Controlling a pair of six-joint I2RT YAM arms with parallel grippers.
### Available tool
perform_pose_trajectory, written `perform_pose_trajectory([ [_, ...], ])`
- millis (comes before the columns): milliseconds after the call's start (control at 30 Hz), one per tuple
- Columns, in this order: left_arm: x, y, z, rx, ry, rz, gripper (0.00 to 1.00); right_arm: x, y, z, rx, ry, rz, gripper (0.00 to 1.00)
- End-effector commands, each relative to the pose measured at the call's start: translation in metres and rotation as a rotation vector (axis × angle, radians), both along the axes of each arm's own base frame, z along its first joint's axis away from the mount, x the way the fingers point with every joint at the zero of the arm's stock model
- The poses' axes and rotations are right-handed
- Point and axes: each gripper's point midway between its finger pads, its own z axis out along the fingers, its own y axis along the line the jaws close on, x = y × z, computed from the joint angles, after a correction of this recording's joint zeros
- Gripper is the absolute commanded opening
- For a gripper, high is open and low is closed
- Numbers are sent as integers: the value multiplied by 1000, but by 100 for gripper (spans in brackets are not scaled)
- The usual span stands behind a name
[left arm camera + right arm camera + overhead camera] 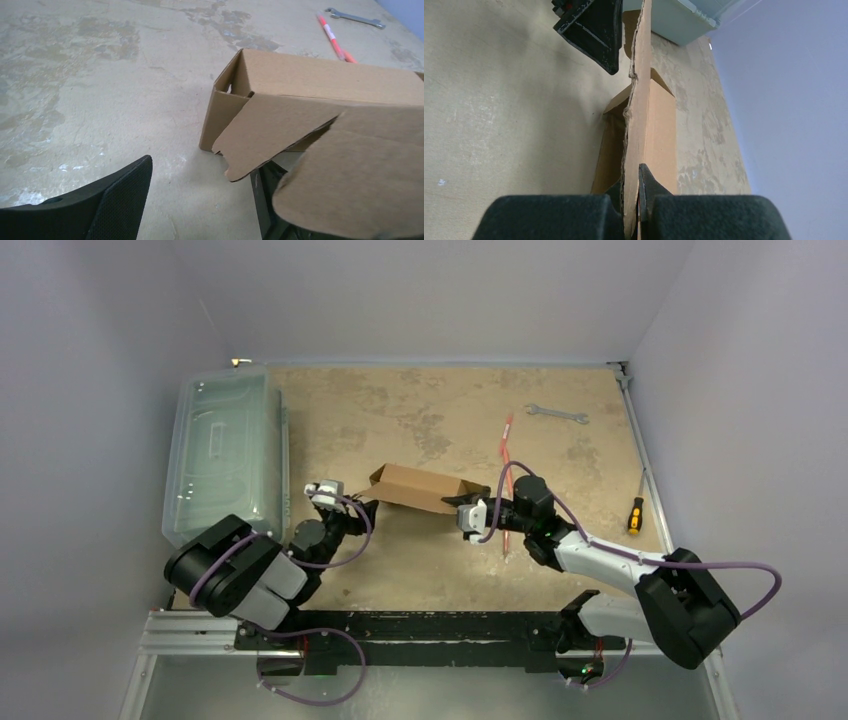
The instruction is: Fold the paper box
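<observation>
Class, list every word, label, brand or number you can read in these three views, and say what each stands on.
No readable text in any view.
paper box: plain brown, no print.
red stick: a white band, too blurred to read.
wrench, screwdriver, clear bin: too small to show any marking.

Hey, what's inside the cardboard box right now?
Through the paper box's open end only bare cardboard walls show. The loose flap covers the rest of the inside.
</observation>
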Motion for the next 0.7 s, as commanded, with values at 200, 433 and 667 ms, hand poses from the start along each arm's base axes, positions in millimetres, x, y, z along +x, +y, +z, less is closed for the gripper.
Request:
perform_pose_trajectory([
  [200,4,5,17,-53,-118,34,69,5,10,15,47,158,33,0],
  [433,19,-3,6,-7,-111,32,69,9,2,19,59,180,24,0],
  [667,17,1,20,15,-163,37,68,8,1,15,47,206,36,0],
])
